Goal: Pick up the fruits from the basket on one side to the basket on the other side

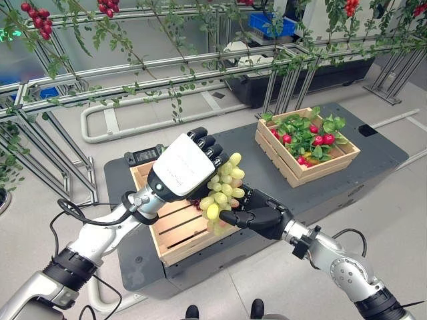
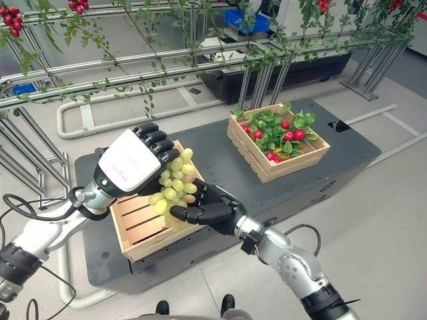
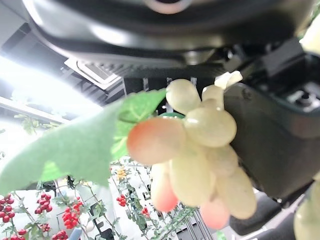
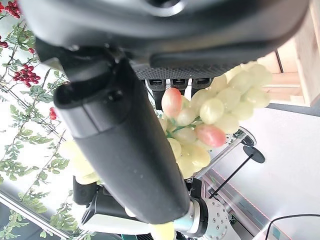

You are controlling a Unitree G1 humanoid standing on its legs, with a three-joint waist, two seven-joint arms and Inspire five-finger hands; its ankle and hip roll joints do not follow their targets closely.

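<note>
A bunch of green grapes, with a few pink ones and a leaf, hangs in the air over the right side of an open wooden crate. My left hand comes from above with its fingers curled over the top of the bunch. My right hand reaches in from the lower right, palm up. Its thumb and fingers are open at the lower part of the grapes. The left wrist view has the grapes close up beside the dark thumb of my left hand. A second crate to the right holds red fruits among green leaves.
Both crates stand on a dark grey platform with floor all around. A small black device lies behind the left crate. Metal trellis rails with vines and red berries run across behind the platform.
</note>
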